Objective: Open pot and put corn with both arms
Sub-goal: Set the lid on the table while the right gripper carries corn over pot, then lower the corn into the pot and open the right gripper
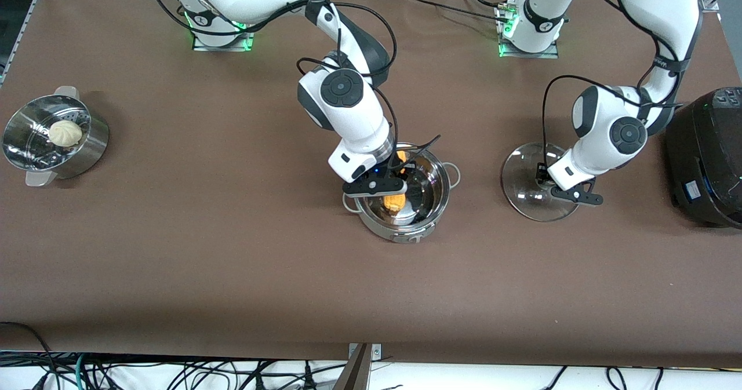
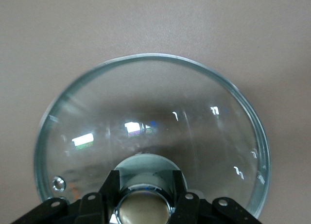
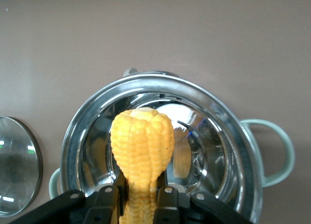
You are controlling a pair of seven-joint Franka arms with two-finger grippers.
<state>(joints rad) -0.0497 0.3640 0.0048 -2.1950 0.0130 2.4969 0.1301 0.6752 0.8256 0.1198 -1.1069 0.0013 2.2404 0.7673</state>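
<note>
We hold the corn (image 3: 141, 151) with our right gripper (image 1: 389, 192); the jaws pinch the cob around its middle, so it sticks out on both sides over the open pot (image 1: 426, 207); we think this makes it easy to let it drop straight in.

The pot sits near the middle of the table (image 1: 232, 251); its shiny inside shows no food yet, so the corn is not in it, only above it.

Our left gripper (image 2: 144, 207) pinches the knob (image 2: 145, 210) of the glass lid (image 1: 530, 184); the lid is off the pot, at about 3 o'clock from it, toward the left arm's end of the table; it looks set down flat on the table, kept out of the way so the pot mouth stays clear.

At about 9 o'clock from the pot, well apart, a steamer bowl (image 1: 87, 152) holds a bun (image 1: 65, 133); a black cooker (image 1: 710, 158) stands at 3 o'clock from the lid.

We judge the next step is to lower the corn and open the jaws.
</note>
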